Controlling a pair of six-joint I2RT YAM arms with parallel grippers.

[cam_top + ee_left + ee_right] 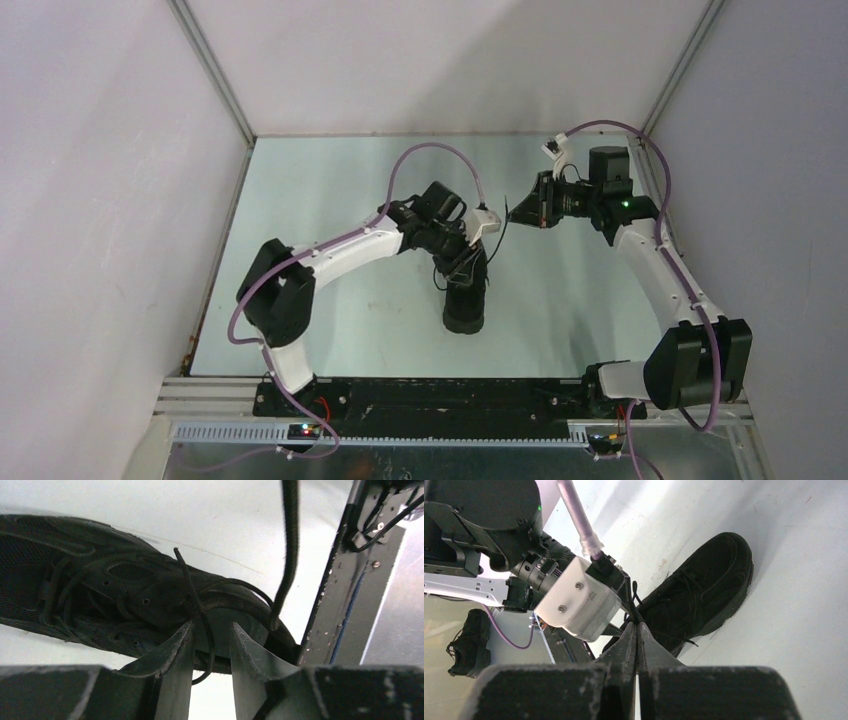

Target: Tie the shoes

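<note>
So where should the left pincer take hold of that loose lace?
Mid-strand, just above the shoe, coming down from above: the lace runs through the gap of the open left pincer, clear of the upper, so closing there should catch only it.

The shoe (100, 592) is matt black mesh cloth with corded laces (187, 580), the counter (330, 190) smooth and faintly sheened, the left tool (212, 625) scuffed matt black.

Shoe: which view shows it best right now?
Right wrist: nearly the whole shoe shows beyond the right tool pinching its lace. Left wrist crops it to a close-up behind the left tool; top external shows it small, partly under that tool.
</note>
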